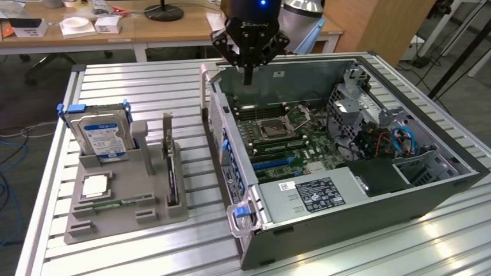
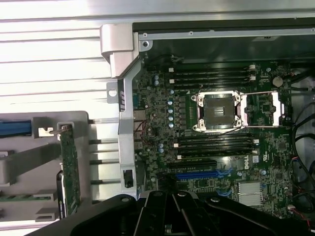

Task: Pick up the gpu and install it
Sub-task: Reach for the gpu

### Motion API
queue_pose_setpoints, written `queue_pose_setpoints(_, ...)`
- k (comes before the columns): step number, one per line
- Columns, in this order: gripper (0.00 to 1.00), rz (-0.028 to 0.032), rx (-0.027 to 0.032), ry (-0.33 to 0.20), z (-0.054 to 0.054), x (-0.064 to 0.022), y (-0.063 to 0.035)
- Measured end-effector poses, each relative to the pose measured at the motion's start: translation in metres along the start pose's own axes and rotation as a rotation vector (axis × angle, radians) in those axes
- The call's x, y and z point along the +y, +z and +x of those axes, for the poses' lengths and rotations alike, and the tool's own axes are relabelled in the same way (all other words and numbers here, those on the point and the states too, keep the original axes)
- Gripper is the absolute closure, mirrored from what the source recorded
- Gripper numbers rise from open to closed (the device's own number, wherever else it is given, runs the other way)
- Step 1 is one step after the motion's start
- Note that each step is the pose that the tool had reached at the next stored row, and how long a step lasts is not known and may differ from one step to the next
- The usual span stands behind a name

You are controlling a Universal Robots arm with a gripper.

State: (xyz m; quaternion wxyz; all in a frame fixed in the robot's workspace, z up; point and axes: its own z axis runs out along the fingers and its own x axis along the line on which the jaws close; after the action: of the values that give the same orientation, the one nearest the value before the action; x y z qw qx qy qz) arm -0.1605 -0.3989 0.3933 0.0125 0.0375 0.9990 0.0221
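The gpu is a thin dark card standing on edge in a slot of the grey holder, at the exterior view's left of the open computer case. In the wrist view the gpu shows as a green board edge with a metal bracket at one end. My gripper hangs above the far corner of the case, well away from the card. Its fingers are shut with nothing between them. The wrist view shows the gripper over the motherboard.
A hard drive with a blue-white label stands in the holder. A processor chip and a memory stick lie beside it. A blue expansion slot sits on the motherboard. Desks stand behind the slatted metal table.
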Motion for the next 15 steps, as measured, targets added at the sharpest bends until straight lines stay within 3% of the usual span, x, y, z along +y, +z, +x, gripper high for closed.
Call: queue_pose_setpoints(15, 0.89, 0.0000, 0.0000, 0.000, 0.012, -0.0009, -0.0003)
